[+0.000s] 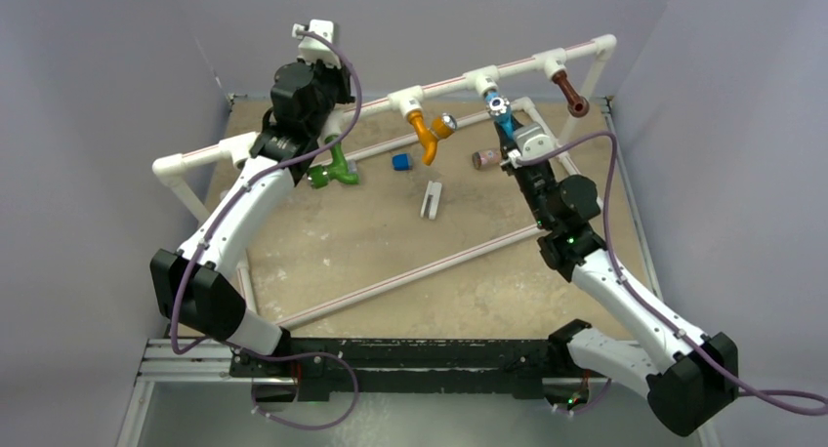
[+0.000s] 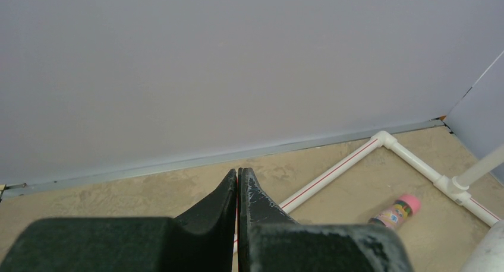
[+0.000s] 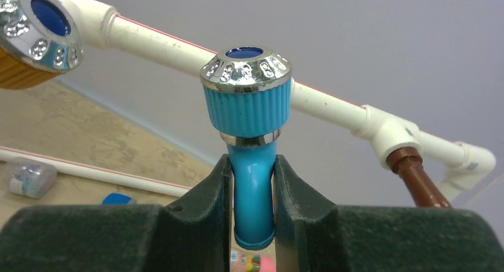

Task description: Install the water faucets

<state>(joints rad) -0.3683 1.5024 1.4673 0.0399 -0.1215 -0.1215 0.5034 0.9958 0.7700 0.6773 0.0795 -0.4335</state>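
Pipe [image 1: 449, 84] holds orange faucet [image 1: 424, 135], brown faucet [image 1: 569, 91]. Right gripper [image 3: 252, 165] at pipe, clamped on blue faucet [image 3: 246, 106]. Left gripper [image 2: 238, 176] raised, jaws together.

Glossy plastic blue faucet [image 3: 246, 113] w/ chrome-look knob [image 3: 246, 67]; smooth white plastic pipe [image 3: 331, 103].

green faucet [image 1: 344, 172]: partly behind left arm [image 1: 244, 203] | orange faucet [image 3: 35, 34]: cut by edge | brown faucet [image 3: 416, 180]: spout hidden

Top camera looks down from behind; wrist cameras sit close, all catching the pipe frame [image 1: 527, 68].
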